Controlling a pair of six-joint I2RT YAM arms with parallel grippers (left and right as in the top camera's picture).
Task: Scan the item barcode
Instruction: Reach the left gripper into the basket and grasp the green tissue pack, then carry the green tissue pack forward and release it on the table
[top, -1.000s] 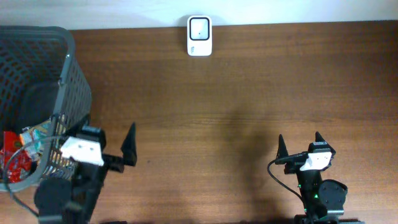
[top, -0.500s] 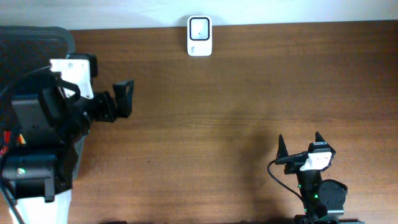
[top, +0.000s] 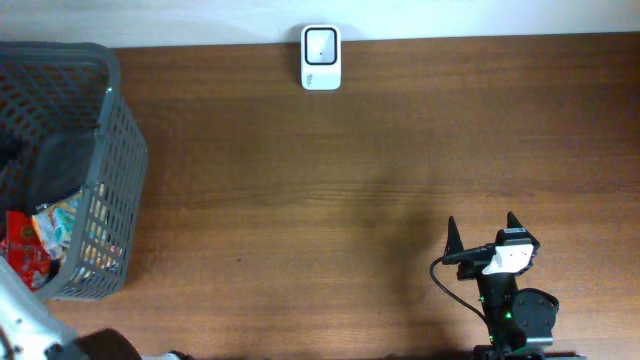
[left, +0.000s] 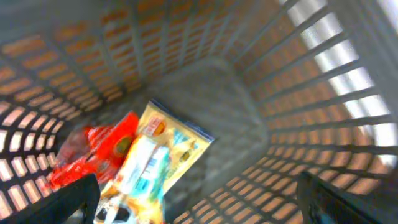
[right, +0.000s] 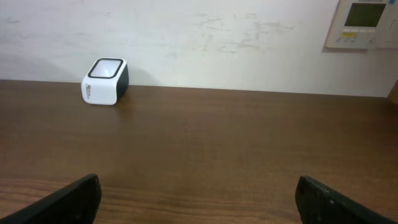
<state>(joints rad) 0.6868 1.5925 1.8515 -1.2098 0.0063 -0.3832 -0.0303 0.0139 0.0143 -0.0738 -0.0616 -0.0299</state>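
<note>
A grey mesh basket (top: 112, 150) stands at the table's left edge. Inside lie a yellow snack packet (left: 158, 155) and a red packet (left: 93, 155), the red one partly under the yellow. Both packets show from overhead, the red packet (top: 25, 250) and the yellow packet (top: 58, 222). My left gripper (left: 200, 198) hangs open high above the basket, holding nothing. The white barcode scanner (top: 321, 58) sits at the table's far edge, also seen as a small white box (right: 105, 81). My right gripper (top: 483, 232) rests open and empty at the near right.
The brown table (top: 330, 180) runs between basket and scanner. A pale wall with a control panel (right: 364, 22) stands behind the scanner. A white part of the left arm (top: 15, 320) shows at the bottom left corner.
The left arm swung from beside the basket, crossed over it, and has left most of the overhead view. The right arm has not moved.
</note>
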